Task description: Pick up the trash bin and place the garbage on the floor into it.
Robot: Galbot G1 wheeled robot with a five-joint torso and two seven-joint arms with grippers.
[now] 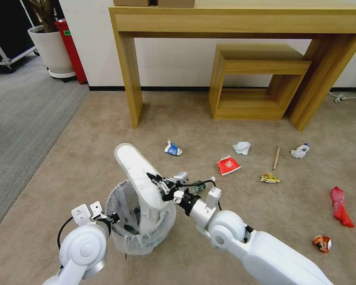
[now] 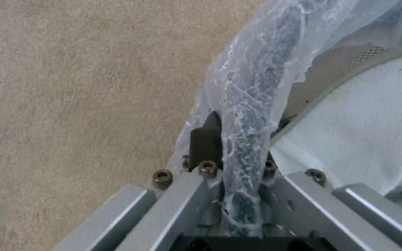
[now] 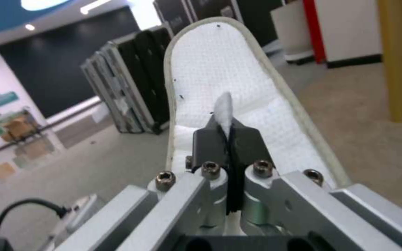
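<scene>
The trash bin [image 1: 124,237], dark with a whitish bag liner, sits low in front of me. My left gripper [image 1: 114,217] is shut on its rim [image 2: 257,104], one dark finger [image 2: 206,139] outside the plastic. My right gripper [image 1: 156,180] is shut on a white slipper [image 1: 132,162] that stands tilted with its lower end inside the bin. In the right wrist view the pads [image 3: 210,139] pinch a fold of the slipper [image 3: 220,69]. On the carpet lie a blue-white carton [image 1: 173,149], red paper cup [image 1: 228,165], tissue wad [image 1: 241,147], wooden stick [image 1: 276,157] and yellow wrapper [image 1: 269,178].
A wooden desk [image 1: 241,19] stands against the far wall with a low wooden shelf [image 1: 257,79] under it. More litter lies right: a white-blue wad [image 1: 300,151], red wrapper [image 1: 339,206], crumpled wrapper [image 1: 322,242]. A plant pot [image 1: 53,49] stands far left.
</scene>
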